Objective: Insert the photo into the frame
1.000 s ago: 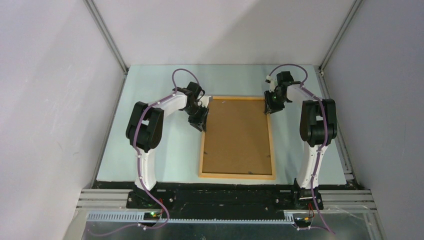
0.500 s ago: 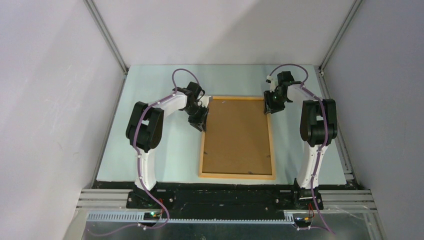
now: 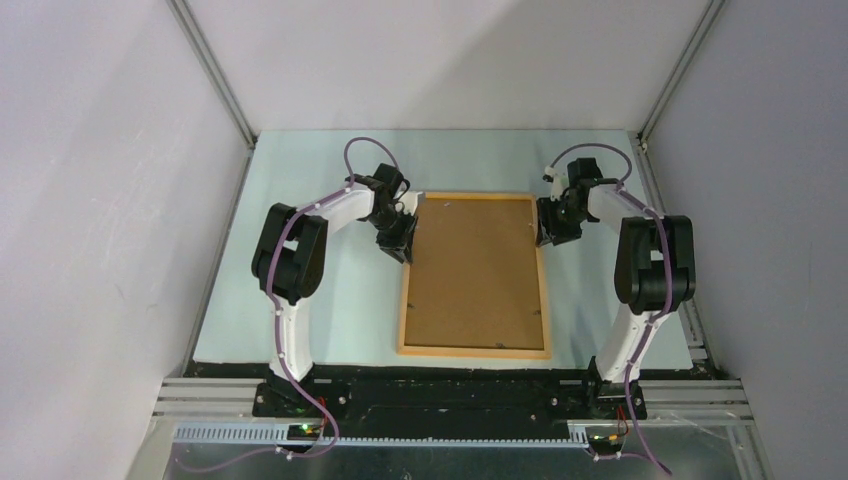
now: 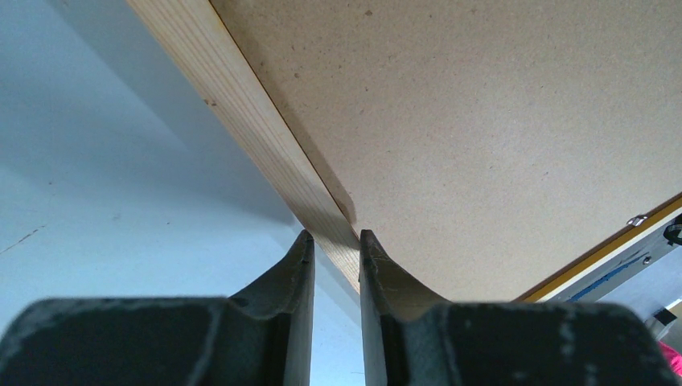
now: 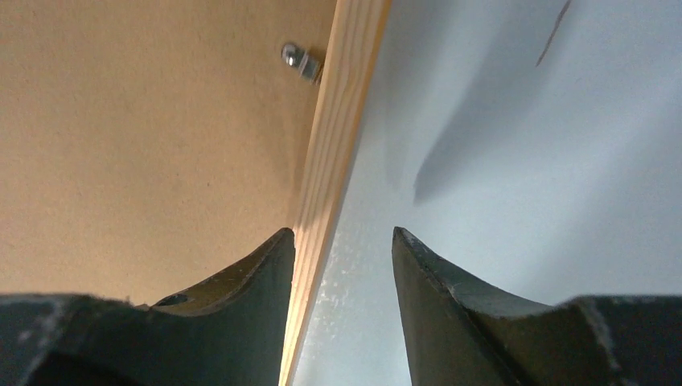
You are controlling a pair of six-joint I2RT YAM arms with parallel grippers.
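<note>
The frame [image 3: 474, 352] lies back-up on the table [image 3: 330, 300], brown board [image 3: 475, 270] seated in it, photo out of sight; the left gripper [image 4: 336, 237] still pinches its left rail, while the right gripper [image 5: 342, 233] has just spread open and slid nearer from the far right corner, seemingly letting go.

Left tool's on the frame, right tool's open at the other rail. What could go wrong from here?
The left tool pinches only the thin left rail of the frame; lifting from there alone may twist or drop it.
The right tool stands open astride the right rail, near a metal tab; sliding forward could snag it.
</note>
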